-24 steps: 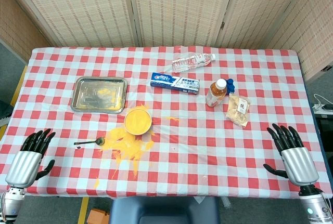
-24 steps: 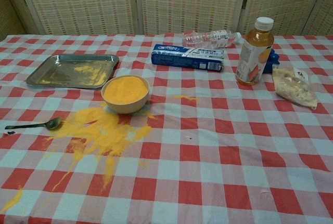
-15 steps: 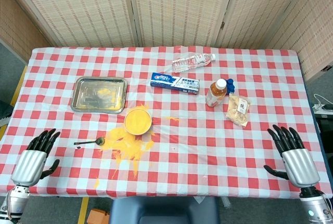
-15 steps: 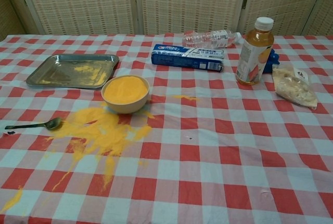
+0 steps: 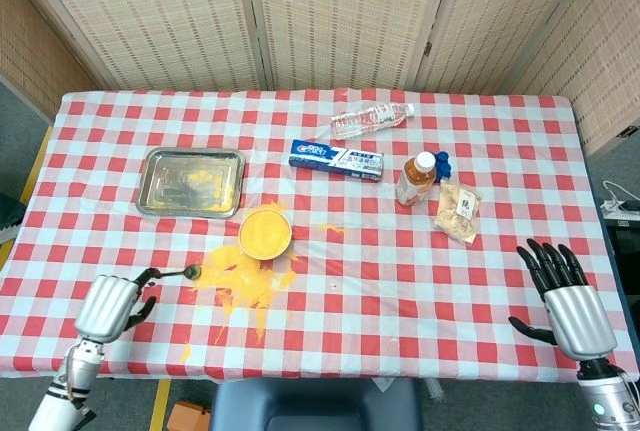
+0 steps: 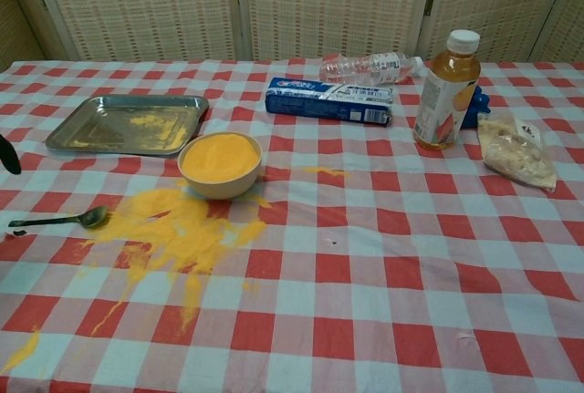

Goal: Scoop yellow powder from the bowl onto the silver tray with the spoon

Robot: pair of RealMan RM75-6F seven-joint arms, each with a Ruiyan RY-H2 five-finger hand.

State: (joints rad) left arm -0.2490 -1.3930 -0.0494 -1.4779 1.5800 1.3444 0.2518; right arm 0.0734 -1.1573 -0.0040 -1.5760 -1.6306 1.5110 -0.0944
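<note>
We see the left robot hand (image 5: 110,305) curled just beside the spoon (image 5: 172,273) handle, grasp unclear, spoon left of the bowl (image 5: 265,232); right robot hand (image 5: 566,301) released, fingers spread.

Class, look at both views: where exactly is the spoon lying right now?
The spoon lies flat on the checked cloth at the table's near left, its bowl touching the spilled yellow powder, in front of the silver tray; the left hand is by its handle.
</note>
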